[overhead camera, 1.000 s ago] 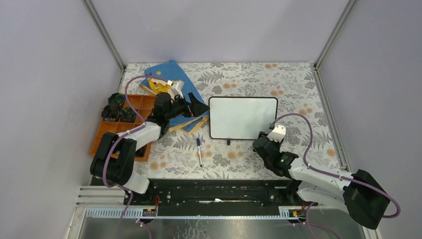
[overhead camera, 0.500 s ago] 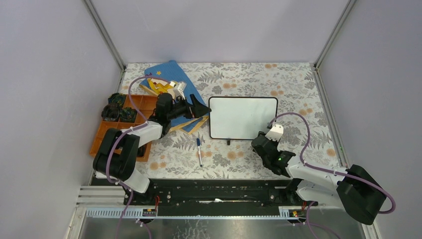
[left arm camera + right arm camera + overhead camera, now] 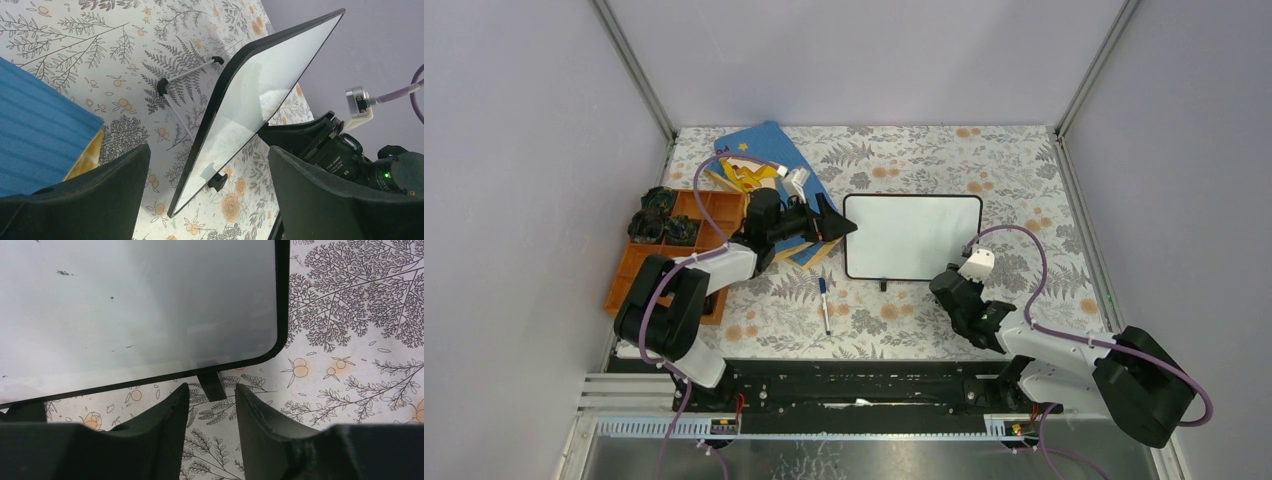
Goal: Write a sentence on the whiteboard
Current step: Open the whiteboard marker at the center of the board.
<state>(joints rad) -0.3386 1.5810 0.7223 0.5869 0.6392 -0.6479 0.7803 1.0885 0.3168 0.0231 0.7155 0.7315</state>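
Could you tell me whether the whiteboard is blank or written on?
Blank: the whiteboard looks plain white from above, and the right wrist view shows only tiny specks, no words.

The left tool [image 3: 842, 222] has swung right, up to the whiteboard's [image 3: 914, 235] left edge, and the right tool [image 3: 945, 283] has eased back (only slightly).

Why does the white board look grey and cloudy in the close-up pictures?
Right wrist view: the glossy whiteboard looks grey with small dark specks, likely a reflection; left wrist view: seen aslant, it shows a pale sheen; top view: evenly white.
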